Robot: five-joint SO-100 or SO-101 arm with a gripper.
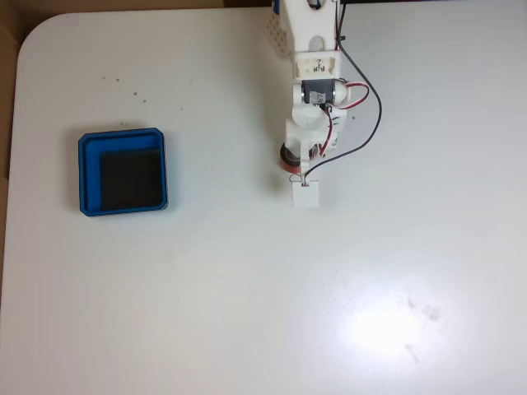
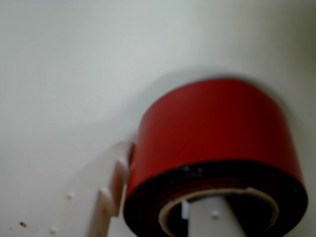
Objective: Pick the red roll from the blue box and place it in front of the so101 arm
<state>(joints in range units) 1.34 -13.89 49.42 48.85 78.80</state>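
Observation:
In the fixed view the white so101 arm (image 1: 315,74) reaches down from the top edge. The red roll (image 1: 288,161) peeks out at the left of its tip, well right of the blue box (image 1: 89,173), whose black floor is bare. My gripper (image 1: 295,162) sits on the roll. In the wrist view the red roll (image 2: 212,131) is close and large, low over the white table. One white finger (image 2: 212,222) goes into its hollow core and the other finger (image 2: 112,190) lies against its outer left side. My gripper (image 2: 163,197) is shut on the roll's wall.
The white table (image 1: 247,313) stretches wide below and to the right of the arm. Its rounded left edge (image 1: 16,99) borders a brown surface. Red and black wires (image 1: 375,115) loop out on the arm's right side. A small white block (image 1: 306,195) hangs at the arm's end.

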